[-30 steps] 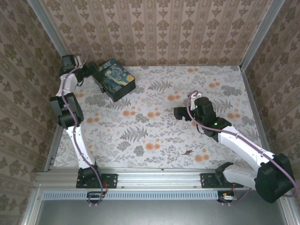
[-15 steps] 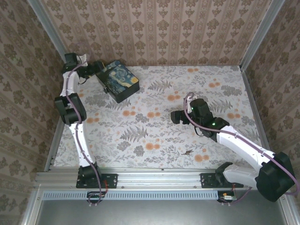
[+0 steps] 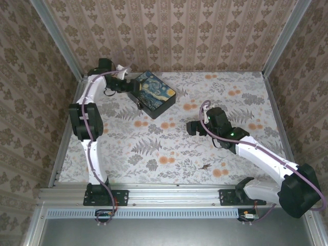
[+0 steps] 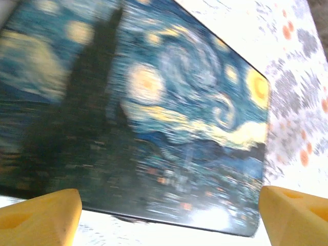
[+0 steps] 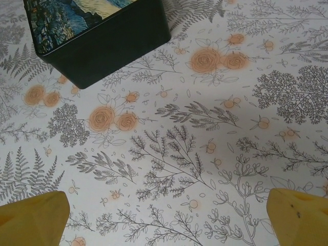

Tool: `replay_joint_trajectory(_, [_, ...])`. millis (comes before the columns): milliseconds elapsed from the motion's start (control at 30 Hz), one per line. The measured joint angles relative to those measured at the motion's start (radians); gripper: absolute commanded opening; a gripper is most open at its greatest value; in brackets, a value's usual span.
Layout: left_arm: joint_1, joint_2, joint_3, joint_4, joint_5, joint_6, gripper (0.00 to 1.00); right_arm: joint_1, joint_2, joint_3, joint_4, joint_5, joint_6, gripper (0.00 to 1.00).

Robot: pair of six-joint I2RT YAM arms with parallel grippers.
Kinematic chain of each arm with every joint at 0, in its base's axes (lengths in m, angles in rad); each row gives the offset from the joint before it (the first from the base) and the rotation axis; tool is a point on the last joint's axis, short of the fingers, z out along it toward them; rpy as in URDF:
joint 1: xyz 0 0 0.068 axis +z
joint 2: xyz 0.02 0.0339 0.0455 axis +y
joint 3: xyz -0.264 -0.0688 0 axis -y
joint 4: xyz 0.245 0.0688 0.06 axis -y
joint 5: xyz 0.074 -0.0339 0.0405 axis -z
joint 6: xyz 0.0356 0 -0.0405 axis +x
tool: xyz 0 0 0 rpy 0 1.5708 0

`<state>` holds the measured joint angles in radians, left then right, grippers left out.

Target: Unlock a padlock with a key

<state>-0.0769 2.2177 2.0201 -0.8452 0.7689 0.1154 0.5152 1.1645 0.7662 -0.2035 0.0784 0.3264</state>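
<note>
Sitting near the tabletop's (image 3: 246, 102) 6 o'clock edge, the key (image 3: 205, 166) lies loose. Right gripper (image 3: 191, 128) hovers spread wide at its 12 o'clock. Left gripper (image 3: 129, 86), spread too, sits by the painted box (image 3: 156, 93).

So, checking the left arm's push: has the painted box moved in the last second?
Yes. The painted box has slid right along the back wall, away from the left corner post.

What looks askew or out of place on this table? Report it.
The dark box with the blue-yellow swirling-sky lid sits skewed to the edges of the table, toward the far left. The small dark metal key lies alone near the front edge, well apart from the box. Nothing looks spilled or damaged.
</note>
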Motion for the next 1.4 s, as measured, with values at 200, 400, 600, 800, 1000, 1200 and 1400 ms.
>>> replay_joint_trajectory(200, [0.031, -0.085, -0.092, 0.075, -0.002, -0.052, 0.93, 0.0, 0.0, 0.0, -0.011, 0.003, 0.023, 1.0])
replay_joint_trajectory(400, [0.15, -0.048, -0.039, 0.239, -0.005, -0.193, 0.95, 0.0, 0.0, 0.0, -0.012, -0.002, 0.046, 1.0])
replay_joint_trajectory(600, [0.156, 0.185, 0.224, 0.304, 0.039, -0.327, 0.95, 0.0, 0.001, 0.0, -0.014, -0.008, 0.07, 1.0])
replay_joint_trajectory(800, [0.121, 0.338, 0.334, 0.283, 0.077, -0.405, 0.94, 0.0, 0.01, 0.0, -0.017, -0.008, 0.077, 1.0])
replay_joint_trajectory(1000, [0.043, 0.286, 0.217, 0.281, 0.081, -0.386, 0.93, 0.0, 0.01, 0.005, -0.034, -0.008, 0.078, 1.0])
replay_joint_trajectory(1200, [-0.011, 0.102, -0.087, 0.322, 0.084, -0.363, 0.92, 0.0, 0.04, 0.042, -0.076, 0.001, 0.113, 0.99])
replay_joint_trajectory(1400, [-0.09, -0.098, -0.363, 0.391, 0.059, -0.354, 0.92, -0.046, 0.158, 0.085, -0.05, -0.036, 0.207, 0.99])
